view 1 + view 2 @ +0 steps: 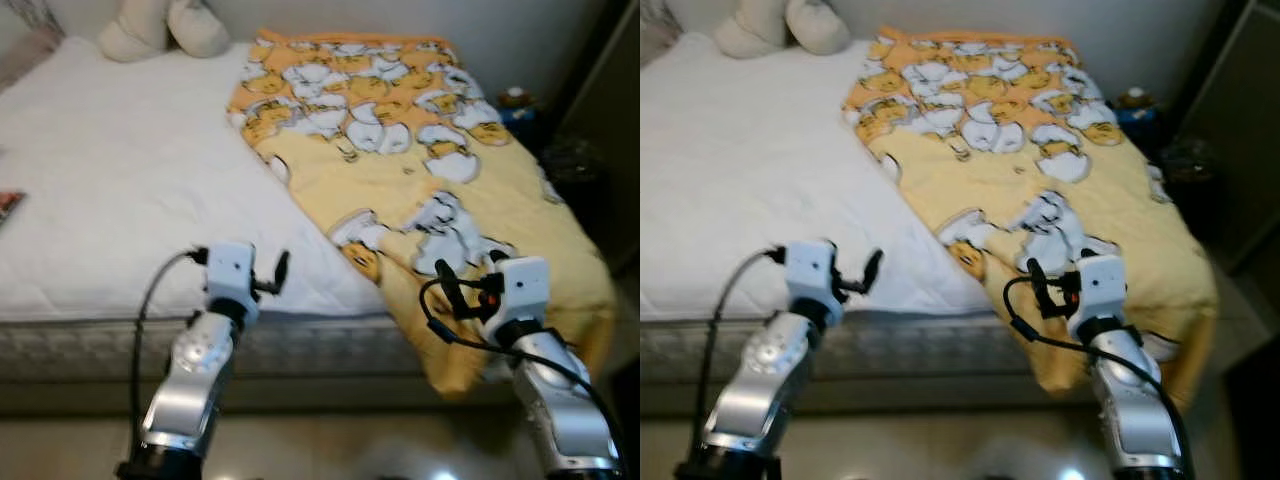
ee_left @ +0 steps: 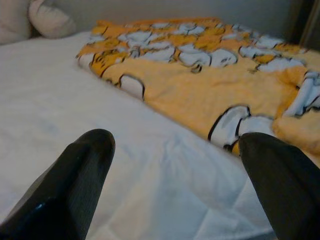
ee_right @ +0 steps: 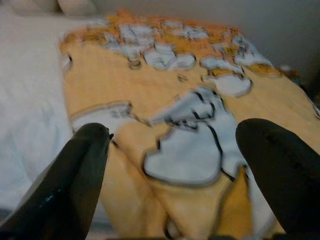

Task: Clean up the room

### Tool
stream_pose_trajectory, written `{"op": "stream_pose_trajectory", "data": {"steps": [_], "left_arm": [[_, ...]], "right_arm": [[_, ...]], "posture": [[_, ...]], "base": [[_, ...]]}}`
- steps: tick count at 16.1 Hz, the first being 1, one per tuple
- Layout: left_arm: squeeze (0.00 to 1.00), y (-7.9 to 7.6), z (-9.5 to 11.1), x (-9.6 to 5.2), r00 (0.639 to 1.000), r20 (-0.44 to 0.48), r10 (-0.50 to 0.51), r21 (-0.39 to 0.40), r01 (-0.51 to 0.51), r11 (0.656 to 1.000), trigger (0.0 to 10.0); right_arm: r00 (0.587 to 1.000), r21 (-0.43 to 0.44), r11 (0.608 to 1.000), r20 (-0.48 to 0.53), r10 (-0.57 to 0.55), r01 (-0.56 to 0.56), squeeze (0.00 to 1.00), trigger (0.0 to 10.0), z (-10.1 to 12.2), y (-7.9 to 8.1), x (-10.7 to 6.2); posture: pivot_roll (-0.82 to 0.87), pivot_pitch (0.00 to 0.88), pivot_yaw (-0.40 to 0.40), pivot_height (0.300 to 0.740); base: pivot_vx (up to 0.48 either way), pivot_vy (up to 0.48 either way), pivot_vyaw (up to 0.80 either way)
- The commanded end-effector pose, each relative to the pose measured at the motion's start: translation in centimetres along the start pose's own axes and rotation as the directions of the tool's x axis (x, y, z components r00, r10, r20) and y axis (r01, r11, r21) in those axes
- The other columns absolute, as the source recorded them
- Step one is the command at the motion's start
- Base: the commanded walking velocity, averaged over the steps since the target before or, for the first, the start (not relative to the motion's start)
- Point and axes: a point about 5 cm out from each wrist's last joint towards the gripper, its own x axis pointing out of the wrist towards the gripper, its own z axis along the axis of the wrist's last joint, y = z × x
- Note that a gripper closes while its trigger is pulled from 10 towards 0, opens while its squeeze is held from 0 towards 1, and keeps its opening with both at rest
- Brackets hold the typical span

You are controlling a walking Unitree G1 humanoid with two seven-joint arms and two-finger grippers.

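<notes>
Now: right gripper [image 3: 170, 165] wide open, empty, soft floppy yellow blanket [image 1: 400, 170] just ahead; pinch folded corner; left gripper [image 2: 175, 170] likewise open, empty.

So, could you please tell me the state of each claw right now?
Left claw: open, empty, over the white mattress.
Right claw: open, empty, over the yellow blanket.

You have a yellow-orange blanket [image 1: 400, 150] printed with white cartoon eggshells outlined in black, on a plain white bed sheet [image 1: 120, 190]. Cream pillows [image 1: 165, 28]. Mattress side [image 1: 90, 345] grey, quilted.
</notes>
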Motion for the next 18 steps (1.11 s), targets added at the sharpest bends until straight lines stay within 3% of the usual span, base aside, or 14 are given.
{"op": "stream_pose_trajectory", "data": {"steps": [1, 4, 6, 9, 15, 16, 18], "left_arm": [[0.0, 0.64, 0.04, -0.13, 1.0, -0.006, 0.027, 0.013, -0.027, 1.0, 10.0], [0.0, 0.55, 0.41, -0.17, 1.0, 0.021, -0.007, 0.025, 0.006, 1.0, 10.0], [0.0, 0.45, 0.65, -0.2, 0.999, 0.025, -0.021, 0.025, 0.02, 0.999, 10.0], [0.0, 0.23, 0.38, -0.34, 0.999, 0.012, -0.05, 0.032, 0.05, 0.998, 10.0], [0.0, 0.79, 0.25, -0.46, 1.0, 0.005, -0.029, 0.03, 0.029, 0.999, 10.0], [0.0, 0.89, 0.23, -0.53, 1.0, 0.016, -0.019, -0.003, 0.02, 1.0, 10.0], [0.0, 1.02, 0.03, -0.48, 1.0, -0.003, -0.01, 0.006, 0.01, 1.0, 10.0]], "right_arm": [[1.0, -0.022, 1.0, 0.01, 0.011, -0.011, 0.0, 10.0, 0.27, 0.37, 0.2], [1.0, -0.056, 0.998, -0.005, 0.03, -0.03, 0.0, 10.0, -0.12, 0.97, 0.13], [1.0, -0.002, 1.0, -0.004, 0.026, -0.026, 0.0, 10.0, -0.24, 1.1, 0.19], [1.0, -0.005, 1.0, -0.002, 0.025, -0.025, 0.0, 10.0, -0.17, 1.08, 0.26], [0.998, -0.007, 0.998, 0.003, 0.06, -0.06, 0.0, 10.0, 0.03, 1.22, 0.6], [0.998, -0.013, 0.998, 0.001, 0.061, -0.061, 0.0, 10.0, 0.01, 1.21, 0.69], [0.998, -0.004, 0.998, -0.016, 0.063, -0.063, 0.0, 10.0, -0.25, 1.31, 0.69]], "posture": [[-0.07, 0.003, 0.033, 0.74], [-0.07, 0.0, 0.03, 0.74], [-0.06, 0.0, 0.028, 0.74], [-0.07, 0.0, 0.028, 0.74], [-0.06, 0.0, 0.017, 0.74], [-0.06, 0.0, 0.016, 0.74], [-0.05, 0.0, 0.015, 0.74]], "base": [[0.0, 0.0, 0.0], [0.271, 0.0, 0.53], [0.45, 0.0, 0.0], [0.45, 0.0, 0.0], [0.433, 0.0, 0.0], [0.259, 0.0, 0.0], [0.0, 0.0, 0.0]]}}
